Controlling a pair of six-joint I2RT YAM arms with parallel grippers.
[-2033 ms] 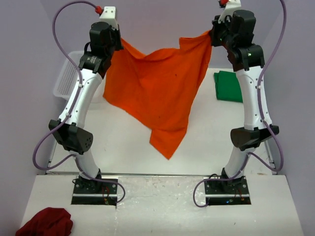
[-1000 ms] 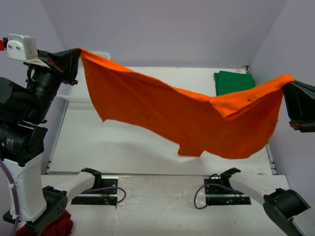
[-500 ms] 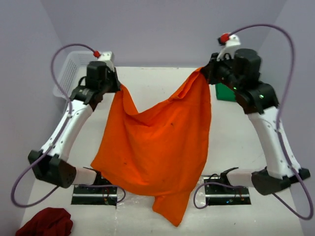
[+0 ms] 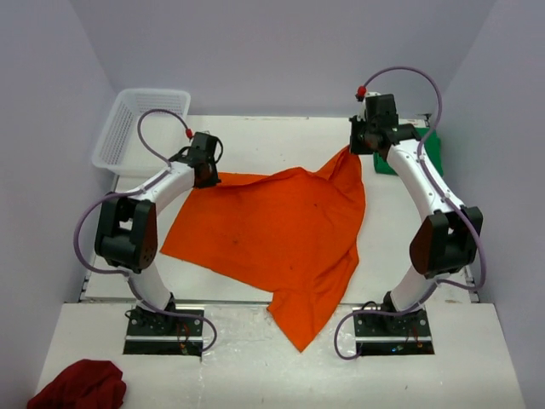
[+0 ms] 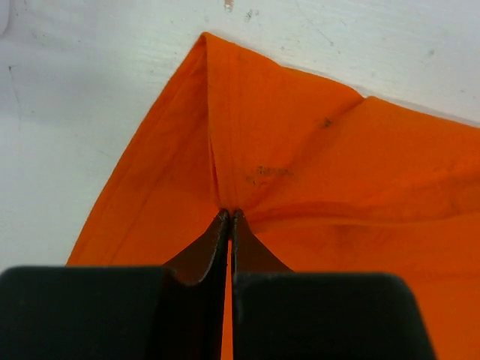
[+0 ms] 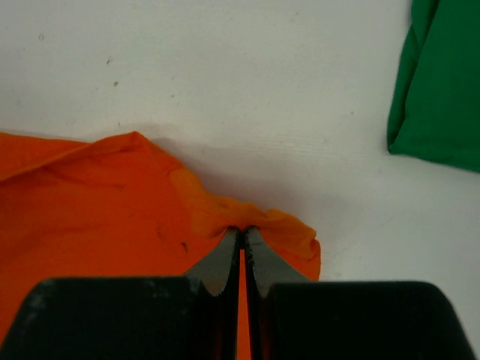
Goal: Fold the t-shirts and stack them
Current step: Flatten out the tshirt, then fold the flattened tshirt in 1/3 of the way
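The left gripper (image 5: 229,219) is pressed fully together, its two dark fingers meeting on a pinch of the orange t-shirt (image 4: 272,230) near one of its corners. From the pinch a crease runs away to the shirt's pointed corner, which lies flat on the white table (image 4: 272,136). The right gripper (image 6: 241,234) is likewise closed tight on a bunched bit of the same shirt's edge, and the fabric puckers around its fingertips well above the tabletop.

Between the two grips the orange shirt spreads across the middle of the table. It is mostly flat with a few soft folds and rises in a peak toward the right gripper. Its near end tapers to a point that reaches past the table's front edge, between the two arm bases.

The dark green t-shirt (image 6: 439,82) lies folded at the far right of the table, near the right gripper and apart from the orange one. A white mesh basket (image 4: 140,128) sits at the far left corner. A dark red cloth (image 4: 81,388) lies crumpled at the near left, beside the left arm's base.
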